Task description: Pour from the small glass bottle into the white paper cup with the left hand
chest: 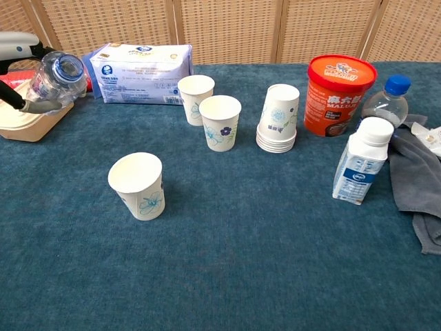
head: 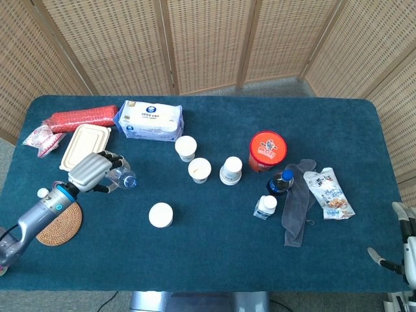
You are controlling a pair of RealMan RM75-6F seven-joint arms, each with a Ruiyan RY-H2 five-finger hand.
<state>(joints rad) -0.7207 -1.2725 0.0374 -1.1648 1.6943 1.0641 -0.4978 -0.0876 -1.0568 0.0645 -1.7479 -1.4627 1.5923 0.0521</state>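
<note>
My left hand [head: 89,173] grips the small glass bottle [head: 123,180], which lies nearly level with its open mouth toward the table's middle. In the chest view the bottle [chest: 58,77] hangs at the far left edge with the left hand [chest: 17,48] wrapped behind it. The white paper cup [head: 160,214] stands alone, right of the bottle and nearer the front; in the chest view this cup [chest: 138,185] sits well below and right of the bottle's mouth. Only a sliver of my right hand [head: 398,240] shows at the right edge, its fingers hard to read.
A woven coaster [head: 58,224] and a small white cap [head: 43,193] lie by my left arm. Behind are a takeaway box [head: 84,147] and tissue pack [head: 149,120]. Mid-table stand two paper cups [head: 199,170], a cup stack [head: 231,170], a red tub [head: 267,151], bottles and a grey cloth [head: 298,201].
</note>
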